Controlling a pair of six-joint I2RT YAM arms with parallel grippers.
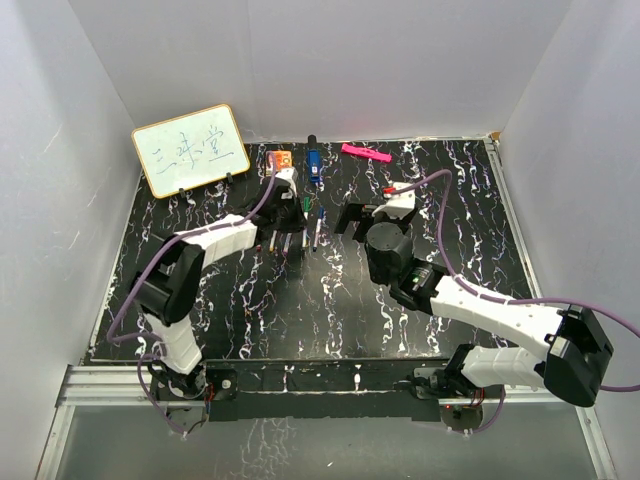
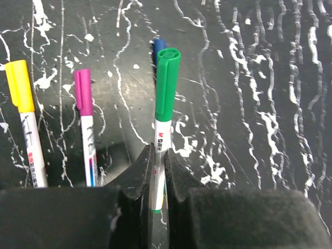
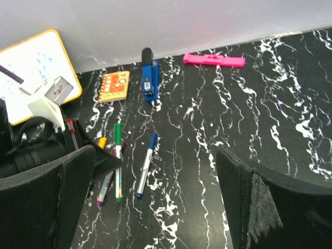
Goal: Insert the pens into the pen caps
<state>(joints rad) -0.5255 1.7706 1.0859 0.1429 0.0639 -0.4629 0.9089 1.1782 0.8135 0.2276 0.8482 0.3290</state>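
Observation:
My left gripper point(image 2: 158, 151) is shut on the white barrel of a green-capped pen point(image 2: 166, 85) low over the table, its cap pointing away from the wrist. A blue cap point(image 2: 158, 45) peeks out behind the green one. To the left lie a yellow-capped pen point(image 2: 21, 88) and a purple-capped pen point(image 2: 83, 96). In the right wrist view the green pen point(image 3: 118, 155) and a blue-capped pen point(image 3: 147, 163) lie side by side. My right gripper point(image 3: 158, 155) hangs open above them, nothing between its fingers. From above, the left gripper point(image 1: 288, 232) and right gripper point(image 1: 368, 216) flank the pens point(image 1: 320, 232).
Along the back wall stand an orange square block point(image 3: 114, 85), a chunky blue object point(image 3: 149, 78) and a flat pink bar point(image 3: 213, 60). A small whiteboard point(image 1: 190, 148) leans at the back left. White walls close in the black marbled table point(image 1: 300, 320).

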